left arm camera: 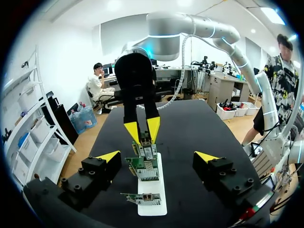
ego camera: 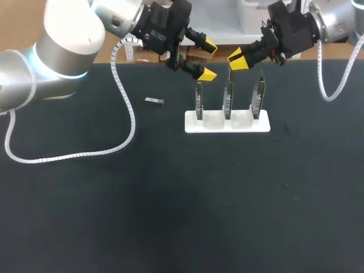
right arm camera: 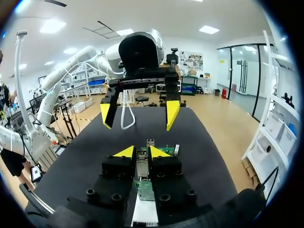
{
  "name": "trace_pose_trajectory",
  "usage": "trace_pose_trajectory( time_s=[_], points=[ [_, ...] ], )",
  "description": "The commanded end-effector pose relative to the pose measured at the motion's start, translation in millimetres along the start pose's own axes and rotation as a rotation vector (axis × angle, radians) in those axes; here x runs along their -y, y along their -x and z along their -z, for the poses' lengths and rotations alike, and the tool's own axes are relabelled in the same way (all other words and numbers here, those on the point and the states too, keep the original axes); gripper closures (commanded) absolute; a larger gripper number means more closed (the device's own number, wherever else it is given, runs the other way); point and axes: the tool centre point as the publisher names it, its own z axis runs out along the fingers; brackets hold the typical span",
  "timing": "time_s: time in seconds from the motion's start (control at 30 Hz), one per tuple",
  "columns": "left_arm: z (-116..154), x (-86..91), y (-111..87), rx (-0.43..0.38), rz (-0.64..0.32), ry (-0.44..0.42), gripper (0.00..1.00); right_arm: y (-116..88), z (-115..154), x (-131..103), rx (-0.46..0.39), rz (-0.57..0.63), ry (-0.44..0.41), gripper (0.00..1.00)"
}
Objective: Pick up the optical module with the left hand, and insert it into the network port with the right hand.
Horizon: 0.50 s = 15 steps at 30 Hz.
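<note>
My right gripper (ego camera: 238,58) hangs just above the middle board of the white stand (ego camera: 227,124), shut on a small silver optical module (right arm camera: 142,165) that points down at the board (right arm camera: 145,187). In the left wrist view this gripper (left arm camera: 143,129) hovers over the row of green port boards (left arm camera: 145,167). My left gripper (ego camera: 207,60) is wide open and holds nothing, above the stand's left end and facing the right one. The left wrist view has its fingers (left arm camera: 157,156) on either side of the stand. A second module (ego camera: 154,101) lies on the black table, left of the stand.
The white stand carries three upright circuit boards (ego camera: 259,95) in a row. My left arm's white cable (ego camera: 128,122) loops over the table's left side. The stand (left arm camera: 153,194) sits on the black mat, behind the table's middle.
</note>
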Motion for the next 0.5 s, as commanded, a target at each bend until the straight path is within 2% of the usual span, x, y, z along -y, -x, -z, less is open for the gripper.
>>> trace_pose_trajectory(
  time_s=[0.03,0.5],
  points=[
    [-0.3,-2.3,0.9,-0.006,0.001,-0.005,0.00,-0.5,1.2,1.2,-0.001,0.003,0.001,1.00],
    [-0.3,-2.3,0.9,-0.006,0.001,-0.005,0.00,-2.3,-0.5,1.3,0.005,0.000,0.011,1.00]
  ],
)
